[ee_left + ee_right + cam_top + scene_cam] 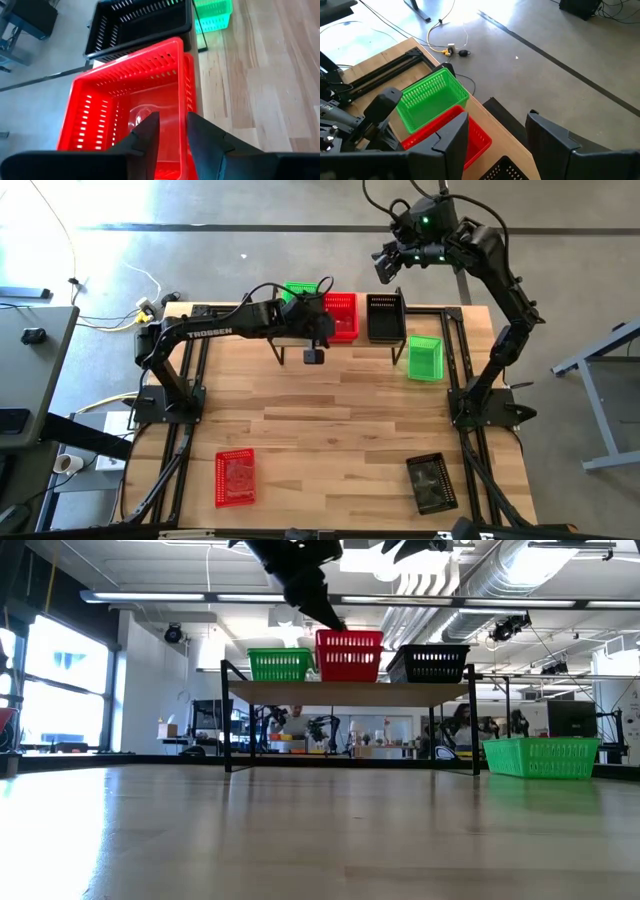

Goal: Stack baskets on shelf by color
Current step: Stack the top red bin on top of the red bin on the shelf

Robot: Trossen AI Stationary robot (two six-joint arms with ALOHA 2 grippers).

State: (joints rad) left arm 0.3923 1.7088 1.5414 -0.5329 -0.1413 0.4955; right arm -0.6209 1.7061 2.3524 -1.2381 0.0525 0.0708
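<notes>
Two red baskets (135, 95) sit nested directly beneath my left tool (172, 131), fingers slightly parted and empty, while my right tool (497, 137) hangs open beyond the shelf (350, 692).

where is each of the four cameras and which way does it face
High: overhead, straight down on the table; both arms show.
Low: table height, facing the shelf; left arm enters from above.
Left wrist: above the red basket, left gripper fingers below.
Right wrist: raised beyond the shelf, right gripper open.
Shared: all show the red basket.
</notes>
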